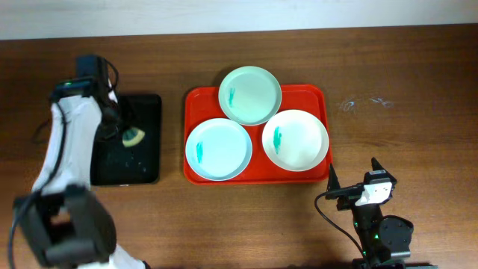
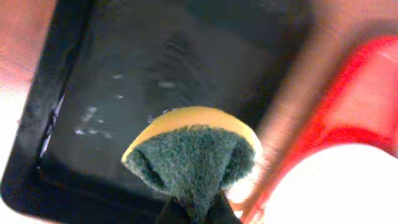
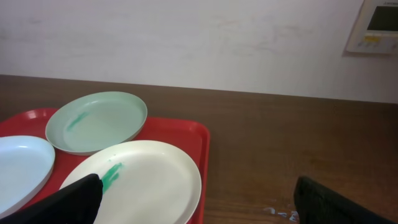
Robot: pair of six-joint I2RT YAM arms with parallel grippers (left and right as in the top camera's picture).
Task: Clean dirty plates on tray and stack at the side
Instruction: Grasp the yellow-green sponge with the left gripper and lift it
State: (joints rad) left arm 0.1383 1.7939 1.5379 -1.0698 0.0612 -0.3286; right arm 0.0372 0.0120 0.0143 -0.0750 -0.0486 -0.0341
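Clamping a yellow-green sponge (image 2: 193, 152) over the black tray (image 1: 146, 166), the left gripper (image 2: 198, 215) grips it; the red tray (image 1: 318, 93) holds three glossy pale plates (image 1: 249, 95), each bearing a teal smear; the right gripper (image 1: 354, 173) rests nearby, fingers apart

- The counter (image 1: 418, 75) is brown wood with visible grain, smooth, with a low sheen.
- The red tray (image 1: 317, 97) is smooth plastic, glossy along its rim.
- The plates (image 1: 249, 95) are smooth and glossy, each with a duller teal smear.
- The black tray (image 1: 149, 149) is smooth, dark and shiny, flecked with pale specks.
- The sponge (image 2: 193, 155) is soft yellow foam with a rough, fibrous green scouring face, all matt.
- The right fingers (image 3: 68, 202) are matt black.
- The wall (image 3: 186, 43) is matt off-white, faintly scuffed.
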